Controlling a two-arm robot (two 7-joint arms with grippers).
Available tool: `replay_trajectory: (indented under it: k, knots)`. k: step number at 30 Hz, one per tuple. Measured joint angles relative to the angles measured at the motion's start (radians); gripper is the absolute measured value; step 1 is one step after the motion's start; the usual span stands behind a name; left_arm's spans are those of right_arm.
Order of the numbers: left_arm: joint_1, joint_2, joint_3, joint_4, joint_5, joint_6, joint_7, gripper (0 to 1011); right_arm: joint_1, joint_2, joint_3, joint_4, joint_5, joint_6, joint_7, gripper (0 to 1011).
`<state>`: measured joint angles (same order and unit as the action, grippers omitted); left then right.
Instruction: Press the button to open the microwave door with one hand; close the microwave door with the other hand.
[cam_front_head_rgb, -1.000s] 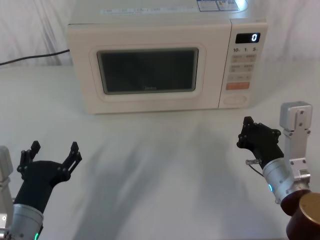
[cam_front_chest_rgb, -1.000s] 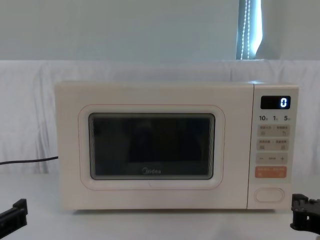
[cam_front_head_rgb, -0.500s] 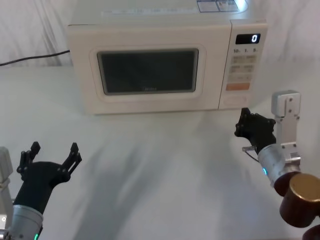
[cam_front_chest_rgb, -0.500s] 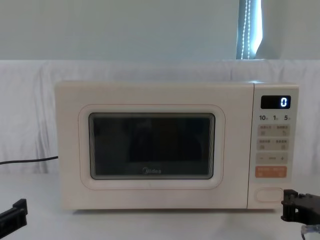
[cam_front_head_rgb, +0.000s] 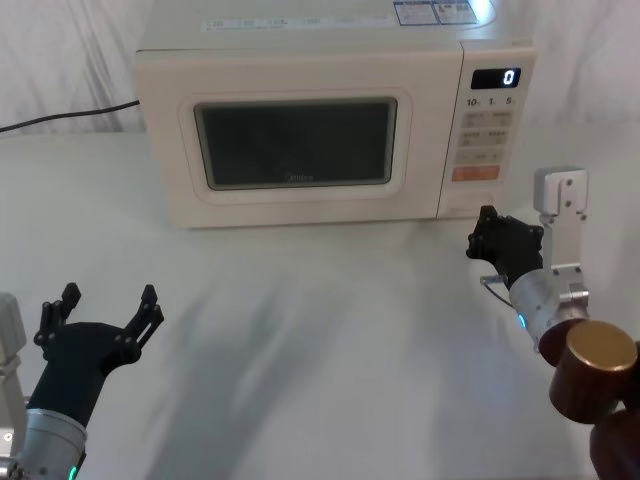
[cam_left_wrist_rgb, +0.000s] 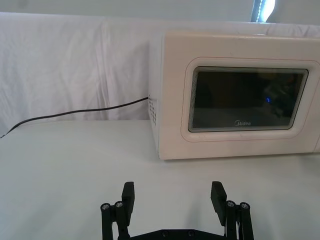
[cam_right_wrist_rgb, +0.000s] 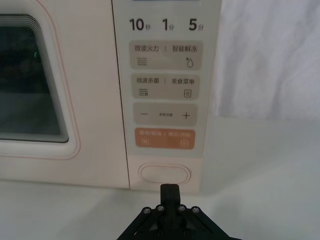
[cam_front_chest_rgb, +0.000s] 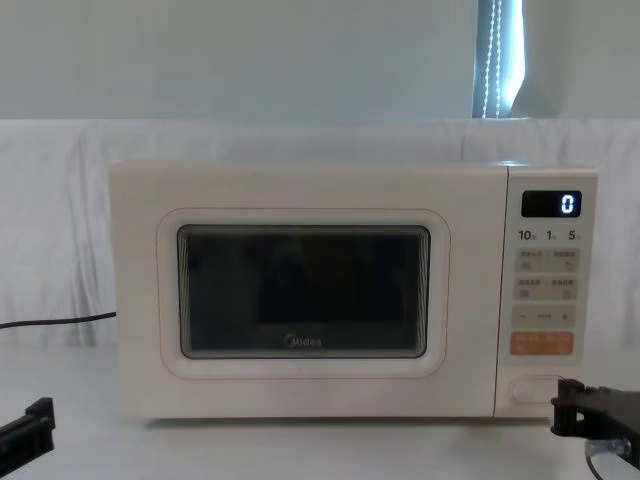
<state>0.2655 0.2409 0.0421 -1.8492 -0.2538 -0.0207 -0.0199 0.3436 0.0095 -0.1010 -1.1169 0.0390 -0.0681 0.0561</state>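
- Since a second earlier, your right tool had closed in on the microwave, fingers pressed together, just short of the button low on the panel.
- Microwave door was shut.
- Left tool sat spread, well before the microwave.
- Drifting upward risked the orange key.

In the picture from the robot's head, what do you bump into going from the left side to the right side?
Left end effector, open, low at the near left → microwave door, closed → button at the foot of the control panel → right end effector, shut, just in front of the button.
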Motion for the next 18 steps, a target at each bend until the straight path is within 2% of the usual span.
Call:
replay_trajectory:
  k: [8,11,18]
  knots:
    - [0.0,0.0,0.0,0.0,0.0,0.0,0.0,1001,0.067,-0.01,0.009,0.108,-0.002,-0.039,0.004,0]
    - [0.0,0.0,0.0,0.0,0.0,0.0,0.0,1001,0.102,-0.016,0.011,0.168,-0.005,-0.054,0.003,0]
    - [0.0,0.0,0.0,0.0,0.0,0.0,0.0,1001,0.127,-0.021,0.017,0.214,-0.01,-0.068,0.0,0]
